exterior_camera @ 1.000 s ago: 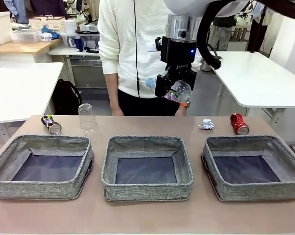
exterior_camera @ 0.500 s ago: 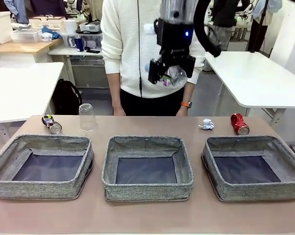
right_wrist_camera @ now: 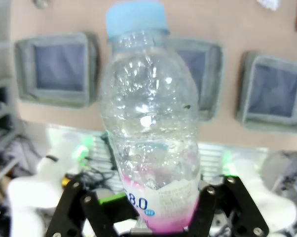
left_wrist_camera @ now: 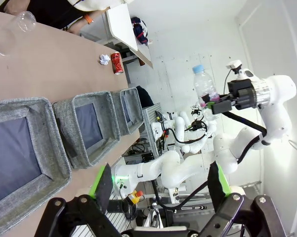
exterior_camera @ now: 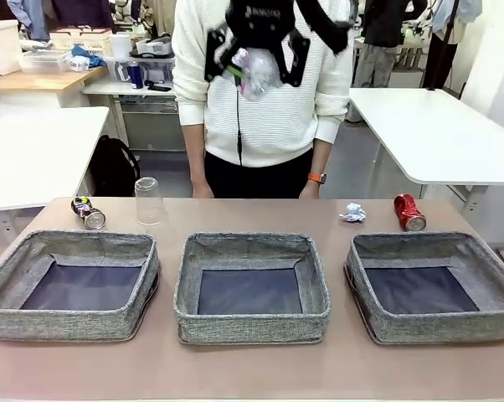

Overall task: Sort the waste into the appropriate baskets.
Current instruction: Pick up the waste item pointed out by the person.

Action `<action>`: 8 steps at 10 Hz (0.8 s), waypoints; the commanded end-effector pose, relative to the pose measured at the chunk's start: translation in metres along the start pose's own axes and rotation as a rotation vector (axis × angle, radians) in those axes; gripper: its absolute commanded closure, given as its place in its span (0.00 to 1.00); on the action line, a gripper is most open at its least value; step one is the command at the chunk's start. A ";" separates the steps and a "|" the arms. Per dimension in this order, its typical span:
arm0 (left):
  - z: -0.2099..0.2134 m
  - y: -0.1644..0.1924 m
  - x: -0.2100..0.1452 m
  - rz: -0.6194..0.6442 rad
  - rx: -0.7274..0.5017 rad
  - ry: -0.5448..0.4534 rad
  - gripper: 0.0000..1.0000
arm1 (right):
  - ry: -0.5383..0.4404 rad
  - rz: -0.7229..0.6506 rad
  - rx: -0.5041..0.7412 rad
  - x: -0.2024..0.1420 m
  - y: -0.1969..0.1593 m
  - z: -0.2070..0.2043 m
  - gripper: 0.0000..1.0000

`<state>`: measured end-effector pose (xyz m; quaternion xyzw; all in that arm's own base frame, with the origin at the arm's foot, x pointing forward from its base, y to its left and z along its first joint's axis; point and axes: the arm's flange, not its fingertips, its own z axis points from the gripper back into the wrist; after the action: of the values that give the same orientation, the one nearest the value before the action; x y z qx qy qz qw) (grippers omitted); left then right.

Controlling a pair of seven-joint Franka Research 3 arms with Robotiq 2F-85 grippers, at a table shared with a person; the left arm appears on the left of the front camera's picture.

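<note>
Waste lines the far table edge: crushed dark can (exterior_camera: 88,214), clear cup (exterior_camera: 148,201), then paper ball (exterior_camera: 351,212) and red can (exterior_camera: 408,211), behind three baskets (exterior_camera: 250,244). Our left gripper (left_wrist_camera: 161,185) stands wide apart, empty. Our right gripper (right_wrist_camera: 152,197) is clamped on the bottle (exterior_camera: 255,74), now higher and further left than a second ago.

Glossy clear plastic bottle (right_wrist_camera: 151,133), woven-cloth baskets (exterior_camera: 252,322)

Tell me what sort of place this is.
Probably a robotics lab: the right gripper holds a bottle above a table with three grey baskets, and white worktables and a cluttered bench stand behind.
</note>
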<state>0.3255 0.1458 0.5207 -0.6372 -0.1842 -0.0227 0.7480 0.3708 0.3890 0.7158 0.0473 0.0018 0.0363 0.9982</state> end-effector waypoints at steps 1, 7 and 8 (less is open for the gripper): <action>-0.001 -0.002 0.001 -0.022 -0.021 -0.006 0.00 | -0.027 -0.019 -0.005 0.004 0.024 0.019 1.00; -0.001 -0.002 0.001 -0.022 -0.021 -0.006 0.00 | -0.027 -0.011 0.024 -0.003 0.016 0.015 1.00; -0.001 -0.002 0.001 -0.022 -0.021 -0.006 0.00 | -0.027 -0.011 0.024 -0.003 0.016 0.015 1.00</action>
<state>0.3255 0.1458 0.5207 -0.6372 -0.1842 -0.0227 0.7480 0.3681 0.4051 0.7312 0.0605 -0.0088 0.0177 0.9980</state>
